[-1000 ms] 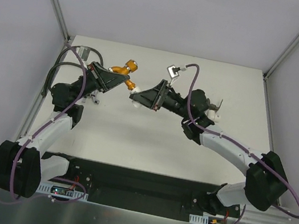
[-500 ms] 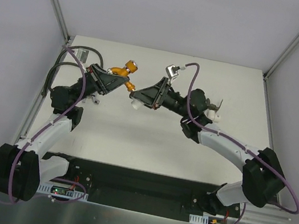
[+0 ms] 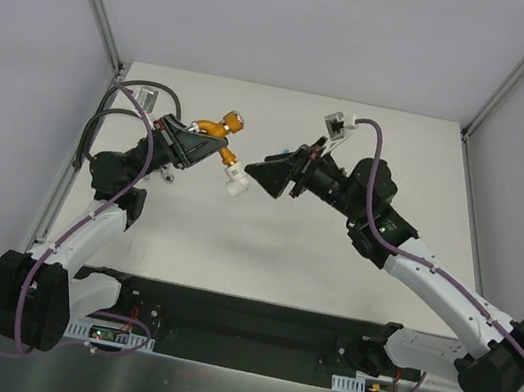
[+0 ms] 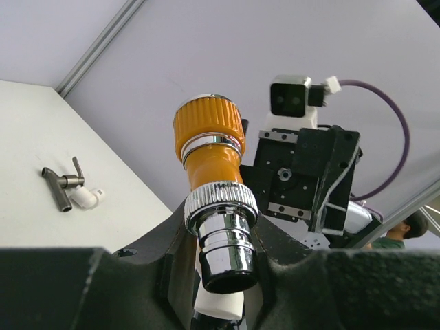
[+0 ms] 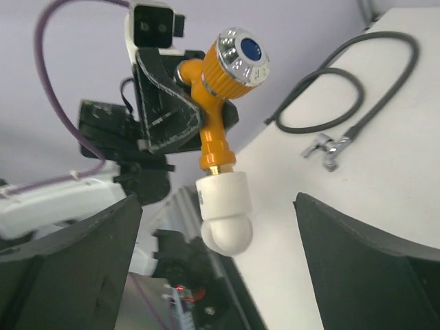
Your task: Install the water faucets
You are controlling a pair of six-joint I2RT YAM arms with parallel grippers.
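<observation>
The shiny orange water faucet hangs in the air above the table's back left, with my left gripper shut on its body. A white elbow fitting sits on its threaded end. In the left wrist view the orange faucet stands between the jaws of my left gripper, chrome spout toward the camera. My right gripper stands open just right of the elbow, apart from it. From the right wrist, the orange faucet and white elbow hang ahead of my right gripper, whose fingers are spread wide.
A dark grey faucet with its own white elbow lies on the table behind the right arm. A long black hose loops at the back left edge, its silver end on the table by the left arm.
My right gripper has opened, let go of the white elbow and drawn back to the right. The orange faucet, elbow attached, stays in my left gripper and has tilted slightly.
</observation>
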